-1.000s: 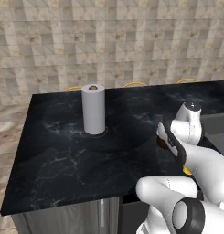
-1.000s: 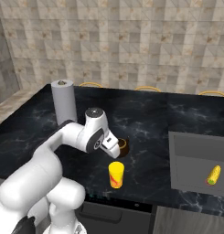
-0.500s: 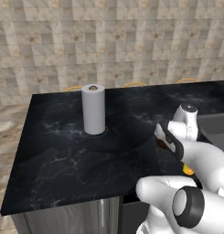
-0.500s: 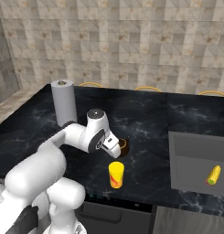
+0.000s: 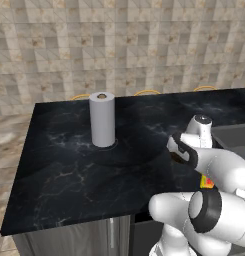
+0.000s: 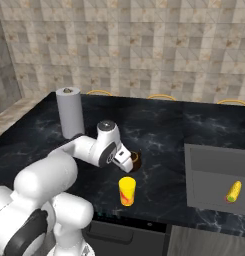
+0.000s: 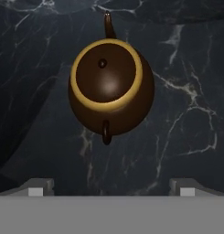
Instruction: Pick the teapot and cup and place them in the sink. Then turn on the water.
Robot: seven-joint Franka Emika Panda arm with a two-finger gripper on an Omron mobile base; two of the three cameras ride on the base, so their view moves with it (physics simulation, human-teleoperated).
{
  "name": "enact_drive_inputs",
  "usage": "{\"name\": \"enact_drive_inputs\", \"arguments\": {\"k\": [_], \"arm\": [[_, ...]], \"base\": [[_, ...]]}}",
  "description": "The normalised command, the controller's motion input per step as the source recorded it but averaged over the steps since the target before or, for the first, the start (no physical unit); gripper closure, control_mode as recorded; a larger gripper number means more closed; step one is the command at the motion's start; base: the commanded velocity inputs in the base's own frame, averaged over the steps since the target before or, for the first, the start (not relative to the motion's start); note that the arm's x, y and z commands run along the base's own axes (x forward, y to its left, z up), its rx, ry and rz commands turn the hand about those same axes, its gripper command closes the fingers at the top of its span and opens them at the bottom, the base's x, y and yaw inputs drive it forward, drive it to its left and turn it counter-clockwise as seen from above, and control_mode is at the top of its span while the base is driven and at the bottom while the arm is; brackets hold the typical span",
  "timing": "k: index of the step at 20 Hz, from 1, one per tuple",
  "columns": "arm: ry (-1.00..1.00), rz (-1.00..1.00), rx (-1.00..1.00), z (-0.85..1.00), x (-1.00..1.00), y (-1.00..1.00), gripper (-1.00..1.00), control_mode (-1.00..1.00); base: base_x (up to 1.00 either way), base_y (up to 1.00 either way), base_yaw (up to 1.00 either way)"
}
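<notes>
While my hand hangs right above it, the teapot [image 7: 111, 87] shows as a squat, round, dark-brown pot with a tan-yellow ring around its glossy lid, a small knob off-centre on the lid, a thin stem at one end and a little loop at the other. It sits upright on the black marbled worktop [image 5: 69, 165], toward the front edge and not far from the sink's near side; from the right base view only a brown sliver of it [image 6: 136, 161] peeks past my hand. My gripper [image 7: 111, 187] has its fingers [image 7: 38, 187] spread wide, one to each side of the pot, touching nothing. Nearer the front edge stands the cup [image 6: 126, 191], bright yellow with a red-orange mark. To the right the grey sink [image 6: 214, 167] holds a knobbly yellow item [image 6: 233, 191]. A paper-towel roll [image 5: 102, 119] stands toward the worktop's back left.
</notes>
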Motion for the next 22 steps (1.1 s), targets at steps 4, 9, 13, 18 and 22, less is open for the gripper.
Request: {"name": "enact_drive_inputs", "arguments": {"k": [4,9,13,18,22], "arm": [[0.0,0.0,0.0,-0.12,0.14,-0.03,-1.0,-1.0],[0.0,0.0,0.0,-0.15,0.13,-0.07,-1.0,-1.0],[0.0,0.0,0.0,-0.19,0.1,-0.08,-1.0,-1.0],[0.0,0.0,0.0,-0.19,0.16,-0.05,-1.0,-1.0],[0.0,0.0,0.0,-0.16,0.2,-0.01,-1.0,-1.0]], "base": [[0.0,0.0,0.0],[0.0,0.0,0.0],[0.0,0.0,0.0],[0.0,0.0,0.0],[0.0,0.0,0.0]]}}
